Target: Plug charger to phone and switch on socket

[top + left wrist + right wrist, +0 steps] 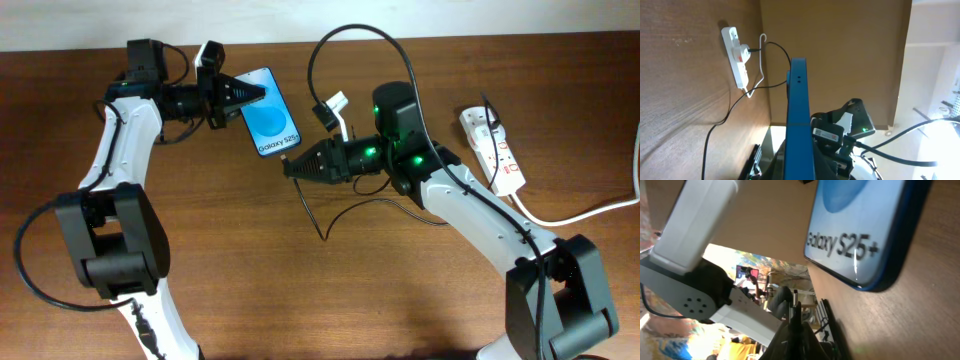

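The phone is held up in the air at the back left with its blue screen up, text "Galaxy S25". My left gripper is shut on its far end. In the left wrist view the phone shows edge-on as a blue bar between the fingers. My right gripper is shut on the charger plug tip, just short of the phone's near end. The black cable trails on the table behind it. The socket lies at the far right, with a plug in it and a thick white cord, and also shows in the left wrist view.
A black cable loops high from behind the right arm. The socket's white cord runs off to the right edge. The left arm's white link fills the upper left of the right wrist view.
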`<state>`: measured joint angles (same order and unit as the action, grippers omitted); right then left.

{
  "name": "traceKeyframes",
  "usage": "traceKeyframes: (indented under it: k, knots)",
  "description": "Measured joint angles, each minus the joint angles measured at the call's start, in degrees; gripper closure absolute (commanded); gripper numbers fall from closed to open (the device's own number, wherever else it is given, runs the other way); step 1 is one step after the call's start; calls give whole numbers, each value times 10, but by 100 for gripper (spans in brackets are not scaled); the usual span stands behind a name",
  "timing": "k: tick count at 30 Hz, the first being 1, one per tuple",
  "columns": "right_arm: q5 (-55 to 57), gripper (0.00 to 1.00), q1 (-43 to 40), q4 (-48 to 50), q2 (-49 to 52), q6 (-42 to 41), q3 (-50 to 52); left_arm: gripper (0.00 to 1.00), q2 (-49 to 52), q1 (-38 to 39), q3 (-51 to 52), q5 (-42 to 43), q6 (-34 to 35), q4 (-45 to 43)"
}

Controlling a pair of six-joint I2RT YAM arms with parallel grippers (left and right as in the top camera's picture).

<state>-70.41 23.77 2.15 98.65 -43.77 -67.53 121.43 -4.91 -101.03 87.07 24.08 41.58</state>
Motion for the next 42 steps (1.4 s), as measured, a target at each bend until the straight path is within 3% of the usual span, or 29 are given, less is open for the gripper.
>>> traceKeyframes:
  k: [10,14,31,42]
  knots:
    - [12,96,-10,-14,38,158,1,100,0,0,0,2,2,-23]
    - [11,96,-15,18,47,180,3,100,0,0,0,2,2,-23]
    - [-2,96,-15,70,47,62,3,100,0,0,0,2,3,-33]
    - [-1,96,-15,74,47,37,3,100,0,1,0,2,3,-34]
